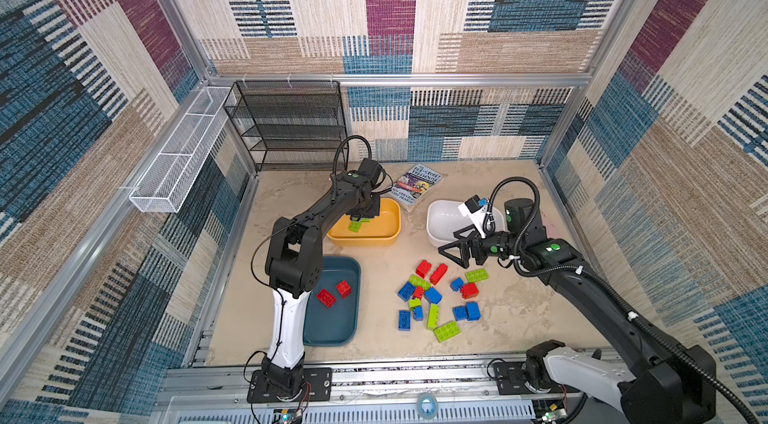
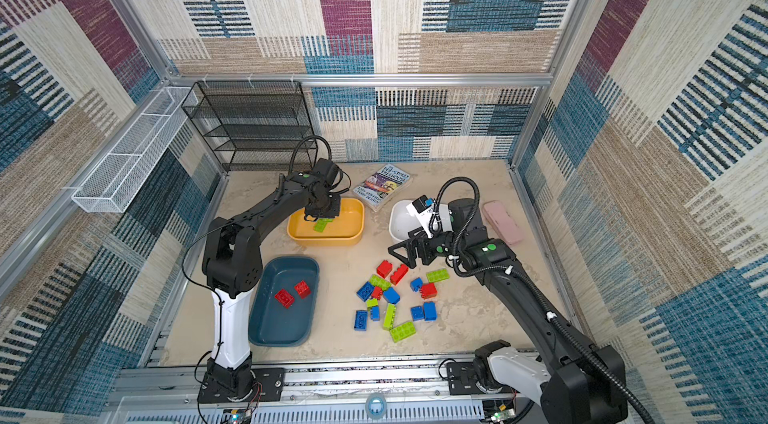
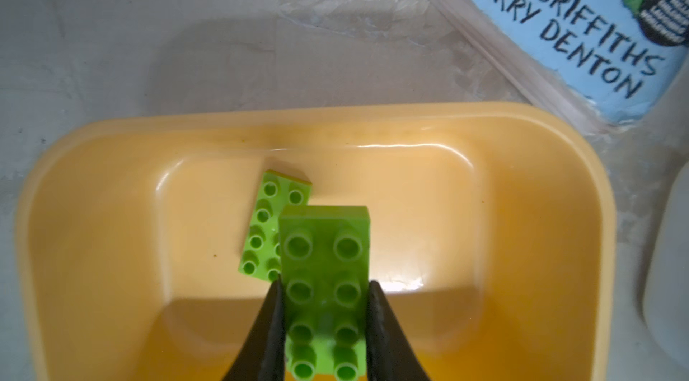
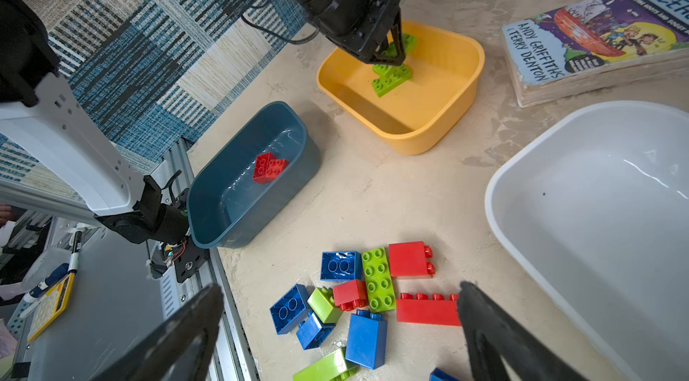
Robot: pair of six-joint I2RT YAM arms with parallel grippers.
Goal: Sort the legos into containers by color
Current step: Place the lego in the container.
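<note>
Left end effector (image 3: 325,286) gripping green brick (image 3: 324,248) over yellow bin (image 3: 522,248); release risking bounce off lying brick (image 3: 263,226). Right end effector (image 4: 341,287) gaping.

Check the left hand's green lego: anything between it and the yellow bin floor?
The left hand holds the green lego over the yellow bin. A second green lego lies on the bin floor, partly beneath it. A straight drop may land on that one. Nothing else visible is in the way.
</note>
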